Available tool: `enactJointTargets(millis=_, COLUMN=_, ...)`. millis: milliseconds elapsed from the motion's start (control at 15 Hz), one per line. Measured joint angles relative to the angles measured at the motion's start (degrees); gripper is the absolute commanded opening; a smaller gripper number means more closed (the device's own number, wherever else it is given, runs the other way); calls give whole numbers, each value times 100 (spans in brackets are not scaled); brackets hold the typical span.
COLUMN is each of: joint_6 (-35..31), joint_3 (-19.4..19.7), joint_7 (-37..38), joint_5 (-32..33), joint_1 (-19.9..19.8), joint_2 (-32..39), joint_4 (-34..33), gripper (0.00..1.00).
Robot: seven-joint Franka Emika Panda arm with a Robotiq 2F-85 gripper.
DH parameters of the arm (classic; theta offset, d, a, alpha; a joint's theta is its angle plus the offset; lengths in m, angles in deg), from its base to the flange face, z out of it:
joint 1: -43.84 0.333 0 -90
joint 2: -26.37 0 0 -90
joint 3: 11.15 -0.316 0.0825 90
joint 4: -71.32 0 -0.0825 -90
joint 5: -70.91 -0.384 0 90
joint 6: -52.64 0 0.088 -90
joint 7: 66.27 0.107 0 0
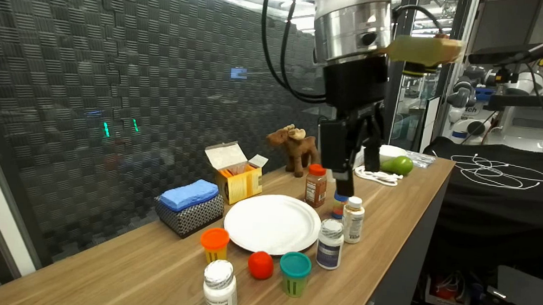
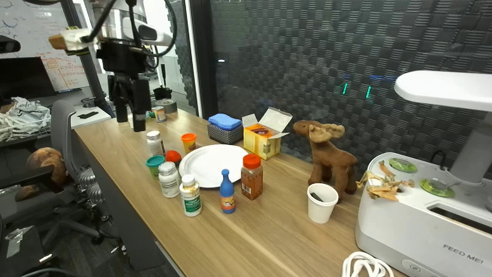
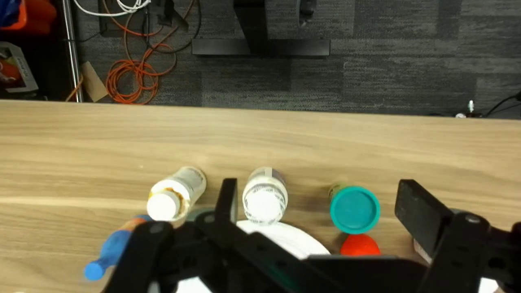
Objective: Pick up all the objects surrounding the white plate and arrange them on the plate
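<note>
The white plate (image 1: 272, 224) is bare and also shows in the wrist view (image 3: 291, 240). Around it stand a red-capped spice jar (image 2: 252, 181), a blue bottle (image 2: 227, 194), a green-labelled white bottle (image 2: 190, 198), a purple-labelled white bottle (image 1: 329, 251), a teal-lidded tub (image 1: 295, 274), a red ball (image 1: 261, 265), an orange-lidded tub (image 1: 214, 245) and another white bottle (image 1: 220, 289). My gripper (image 1: 357, 179) is open and empty, high above the table. In the wrist view, the purple-labelled bottle (image 3: 264, 199) and teal-lidded tub (image 3: 355, 209) show between the fingers (image 3: 319, 199), below them.
Behind the plate stand a yellow tea box (image 1: 240, 178), a dark patterned box with a blue cloth (image 1: 190, 204) and a toy moose (image 2: 330, 154). A paper cup (image 2: 322, 204) and a white planter (image 2: 415, 223) stand farther along. The table's front edge (image 3: 260, 109) borders the floor.
</note>
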Motion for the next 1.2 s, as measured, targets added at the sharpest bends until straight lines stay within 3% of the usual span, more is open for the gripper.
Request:
enactJointTargets(millis=400, joint_6=-910, joint_3=14, joint_7=788, joint_5=331, joint_1=76, joint_2=1344, joint_4=-1172, gripper=100)
enactJointTargets(millis=1200, joint_6=-1147, joint_3=276, joint_7=883, joint_5=941, joint_1=917, joint_2=3765, joint_4=-3106, gripper=100)
